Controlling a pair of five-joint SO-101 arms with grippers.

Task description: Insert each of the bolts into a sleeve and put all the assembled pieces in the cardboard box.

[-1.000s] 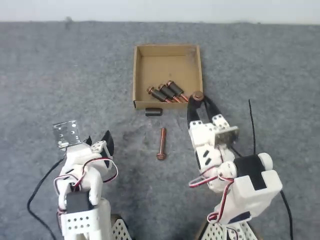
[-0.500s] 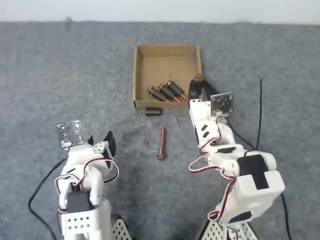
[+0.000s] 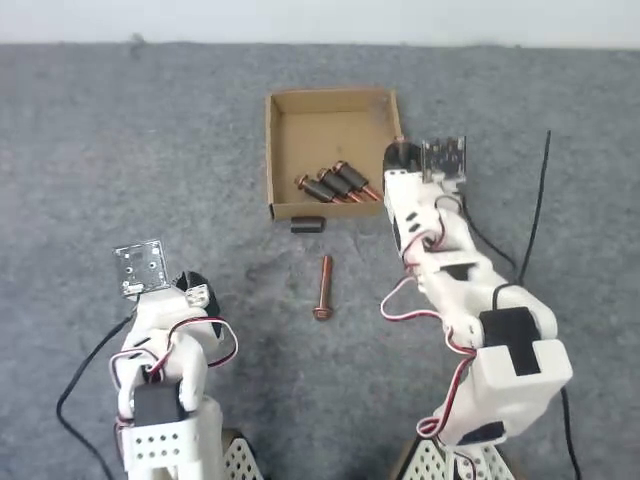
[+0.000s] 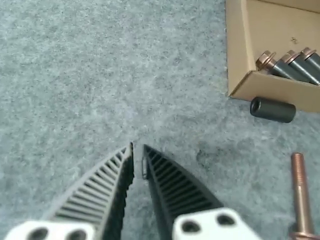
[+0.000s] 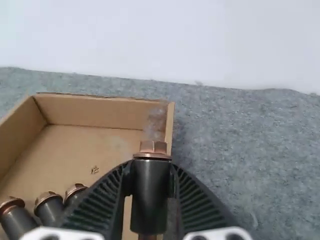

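Note:
The cardboard box (image 3: 275, 150) sits at the table's far middle with three assembled bolt-and-sleeve pieces (image 3: 335, 184) lying in its near part. My right gripper (image 5: 150, 187) is shut on another assembled piece (image 5: 149, 187), a black sleeve with a copper bolt head on top, held upright at the box's right wall (image 3: 400, 155). A loose black sleeve (image 3: 308, 224) lies just outside the box's near wall, and a bare copper bolt (image 3: 325, 286) lies nearer the arms. My left gripper (image 4: 138, 150) hovers low over the carpet at the near left, shut on nothing.
Grey carpet (image 3: 120, 150) covers the whole table, with open room left of the box. A white wall (image 5: 160, 35) rises beyond the table's far edge. A black cable (image 3: 535, 210) trails along the right arm.
My right arm has carried the assembled piece away from me, from beside the box's near right corner to its right wall. My left gripper's fingers have closed.

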